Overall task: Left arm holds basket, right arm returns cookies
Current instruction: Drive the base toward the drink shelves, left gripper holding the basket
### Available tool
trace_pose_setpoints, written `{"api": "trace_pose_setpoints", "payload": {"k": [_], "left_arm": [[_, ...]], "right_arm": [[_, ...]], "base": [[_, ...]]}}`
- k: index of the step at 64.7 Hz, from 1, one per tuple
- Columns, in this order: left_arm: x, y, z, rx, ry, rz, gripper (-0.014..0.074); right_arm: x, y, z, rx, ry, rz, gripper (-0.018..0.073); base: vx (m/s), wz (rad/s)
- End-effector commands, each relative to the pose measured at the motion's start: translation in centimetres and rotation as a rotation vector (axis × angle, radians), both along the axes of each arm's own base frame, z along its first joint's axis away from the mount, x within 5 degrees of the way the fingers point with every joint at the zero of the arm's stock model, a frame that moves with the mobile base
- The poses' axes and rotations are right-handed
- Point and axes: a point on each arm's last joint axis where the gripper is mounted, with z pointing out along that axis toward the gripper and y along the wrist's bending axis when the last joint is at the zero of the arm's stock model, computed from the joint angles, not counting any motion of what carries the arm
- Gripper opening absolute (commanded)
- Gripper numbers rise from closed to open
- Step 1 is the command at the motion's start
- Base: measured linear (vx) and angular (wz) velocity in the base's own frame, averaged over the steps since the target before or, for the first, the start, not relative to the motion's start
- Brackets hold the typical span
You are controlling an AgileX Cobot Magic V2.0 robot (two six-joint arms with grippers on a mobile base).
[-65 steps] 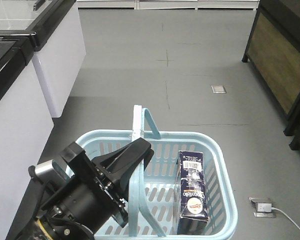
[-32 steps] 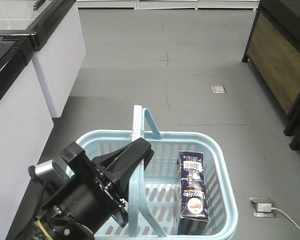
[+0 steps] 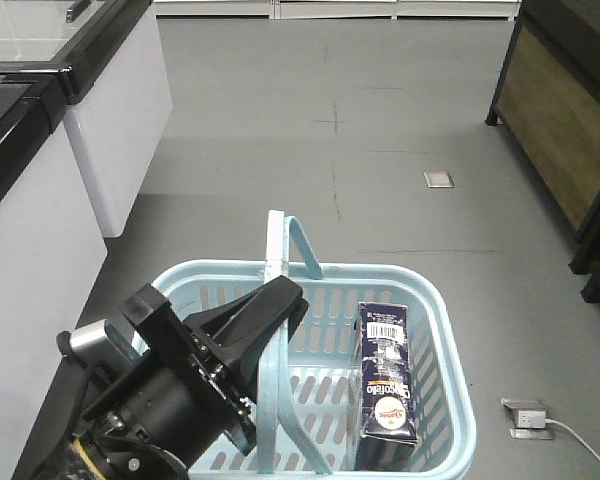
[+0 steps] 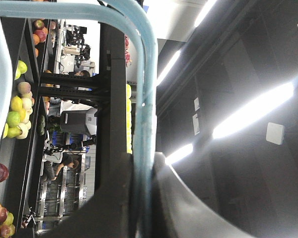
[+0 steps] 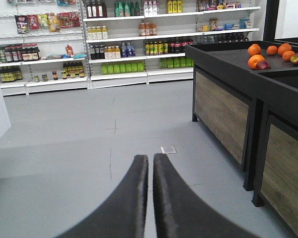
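The basket (image 3: 380,270) fills the lower part of the front view, its near rim cut off by the picture's edge. Whether it rests on the grey floor (image 3: 380,150) or hangs clear cannot be told. The left arm (image 3: 165,405) covers the basket's left half, and its base runs out of frame. The left gripper (image 3: 272,305) points at the basket's middle, where its jaws pinch a thin blue handle (image 4: 149,99). In the left wrist view that handle runs straight down between them, and the contact itself is blurred and dark. The cookies (image 3: 385,380) stand upright in the basket's right half, to the right of the left jaws and apart from them. The barcode label is uppermost and the box's foot is hidden in shadow. Of the right arm only the right gripper (image 5: 150,157) shows. Its two dark fingers (image 5: 131,198) are pressed almost together around nothing, with floor ahead of them.
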Motion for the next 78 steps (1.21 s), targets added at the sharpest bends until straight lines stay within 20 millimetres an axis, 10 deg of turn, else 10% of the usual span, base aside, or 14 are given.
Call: {"api": "trace_pose_setpoints", "payload": {"k": [1,78], "left_arm": [[-0.46,0.95,3.63,-0.219,-0.211,0.044,-0.0003],[-0.46,0.95,3.63,-0.219,-0.211,0.044,-0.0003]], "right_arm": [[0.04,0.0,0.03,-0.021,-0.052,-0.002,-0.0006],[0.04,0.0,0.03,-0.021,-0.052,-0.002,-0.0006]], "base": [[0.06,0.01],[0.15,-0.02]]}}
